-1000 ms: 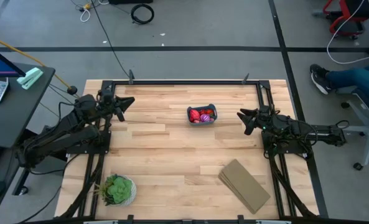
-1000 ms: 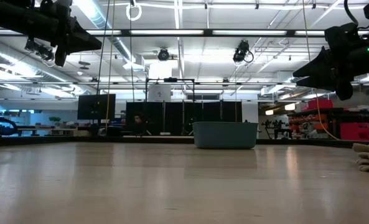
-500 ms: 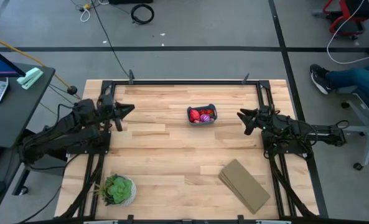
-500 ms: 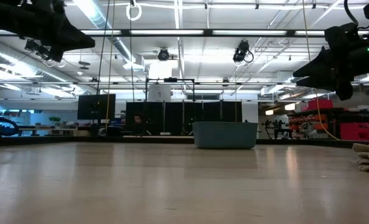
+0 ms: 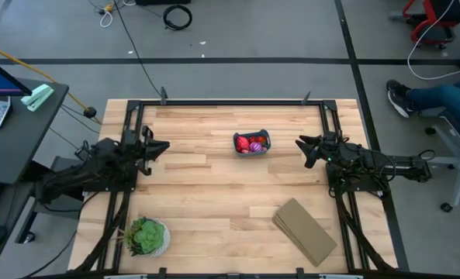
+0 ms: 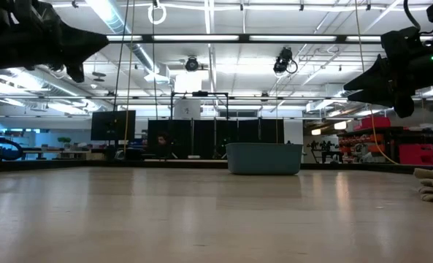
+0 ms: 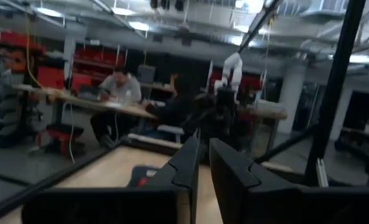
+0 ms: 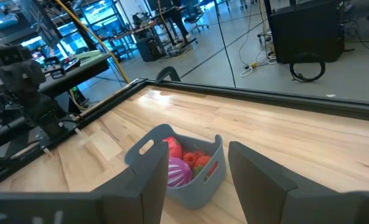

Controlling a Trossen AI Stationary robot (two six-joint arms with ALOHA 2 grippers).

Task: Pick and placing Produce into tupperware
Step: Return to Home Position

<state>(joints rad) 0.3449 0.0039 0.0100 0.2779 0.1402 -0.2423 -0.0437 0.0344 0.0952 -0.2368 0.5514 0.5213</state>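
The teal tupperware [image 5: 251, 143] stands on the far middle of the table, with red and pink produce [image 5: 250, 144] lying inside it. In the right wrist view the tupperware [image 8: 200, 180] shows red pieces and a purple-pink one [image 8: 178, 172]. My left gripper [image 5: 164, 146] hovers off the table at its left side, pointing at the tub, fingers shut and empty [image 7: 203, 163]. My right gripper [image 5: 299, 142] hovers to the right of the tub, open and empty [image 8: 196, 171]. In the low view the tub [image 6: 264, 158] rests flat on the wood, with both grippers high above it.
A green plant in a white pot [image 5: 146, 236] sits at the near left corner. A flat tan block [image 5: 305, 230] lies near the right front. A black frame [image 5: 237, 101] edges the table. People sit at a desk [image 7: 119, 93] in the room beyond.
My left gripper has drawn back toward the table's near side, staying off the table and pointing at the tub.
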